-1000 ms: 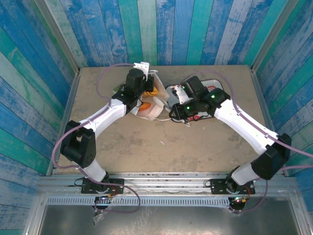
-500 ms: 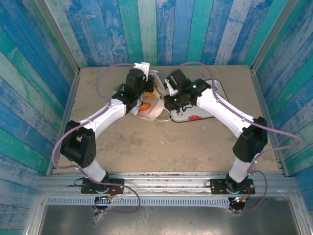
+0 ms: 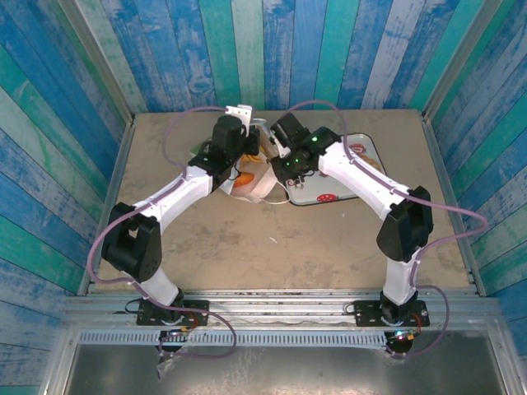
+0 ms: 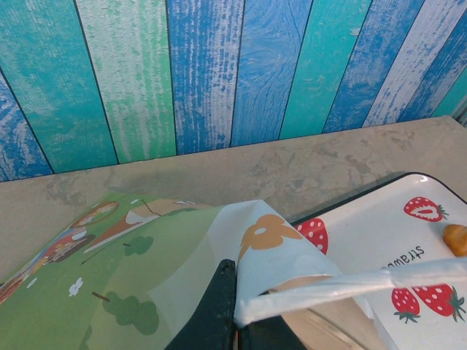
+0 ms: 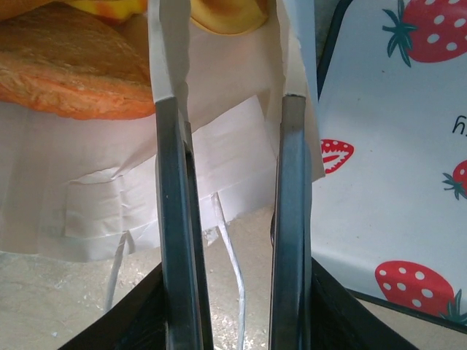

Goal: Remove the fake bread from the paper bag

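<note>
— Item: right gripper point(image 5: 232, 95)?
— Mine. Fingers apart, nothing held; swung off the strawberry tray point(image 5: 394, 146) to the paper bag point(image 5: 95, 189) mouth. Next grab looks ready.
— Item: left gripper point(image 4: 235, 321)?
— Pinching the bag's rim, unchanged. The fake bread point(image 5: 66, 73): inside the bag, just ahead.

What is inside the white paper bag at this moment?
An orange-brown bread and a yellow piece show at the mouth of the paper bag. Anything deeper is covered by its white paper.
</note>
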Robot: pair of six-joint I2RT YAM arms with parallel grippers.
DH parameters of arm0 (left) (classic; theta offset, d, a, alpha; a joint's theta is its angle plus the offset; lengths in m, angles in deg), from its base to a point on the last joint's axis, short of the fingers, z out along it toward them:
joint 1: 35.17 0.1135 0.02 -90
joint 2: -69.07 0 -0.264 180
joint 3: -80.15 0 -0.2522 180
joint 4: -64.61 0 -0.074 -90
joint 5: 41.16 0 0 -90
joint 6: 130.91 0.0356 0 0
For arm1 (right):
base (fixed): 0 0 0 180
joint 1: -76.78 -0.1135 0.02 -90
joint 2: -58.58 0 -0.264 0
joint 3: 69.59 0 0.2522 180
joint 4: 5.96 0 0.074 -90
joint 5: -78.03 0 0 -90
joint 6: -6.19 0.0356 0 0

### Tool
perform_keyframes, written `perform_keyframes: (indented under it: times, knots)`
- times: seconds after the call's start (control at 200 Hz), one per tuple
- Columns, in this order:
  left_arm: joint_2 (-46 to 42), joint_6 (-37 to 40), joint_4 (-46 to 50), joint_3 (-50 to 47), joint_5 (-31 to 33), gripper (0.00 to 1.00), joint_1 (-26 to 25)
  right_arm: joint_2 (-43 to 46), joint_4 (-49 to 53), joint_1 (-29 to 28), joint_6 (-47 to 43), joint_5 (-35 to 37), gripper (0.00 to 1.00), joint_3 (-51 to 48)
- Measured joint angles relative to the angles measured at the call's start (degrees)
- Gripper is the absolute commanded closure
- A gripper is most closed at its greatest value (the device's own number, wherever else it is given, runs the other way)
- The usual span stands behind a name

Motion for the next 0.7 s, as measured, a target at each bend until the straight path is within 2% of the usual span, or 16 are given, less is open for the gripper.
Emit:
perform_keyframes:
  times: [0.28, 0.701]
  knots:
    - [0.0, 0.0, 0.1, 0.0, -0.4, 1.00, 0.0, -1.8, 0.9, 0.7, -1.2, -0.2, 0.57, 1.2]
    - [0.1, 0.0, 0.3, 0.0, -0.6, 1.00, 0.0, -2.9, 1.0, 1.2, -2.1, -1.9, 0.72, 1.7]
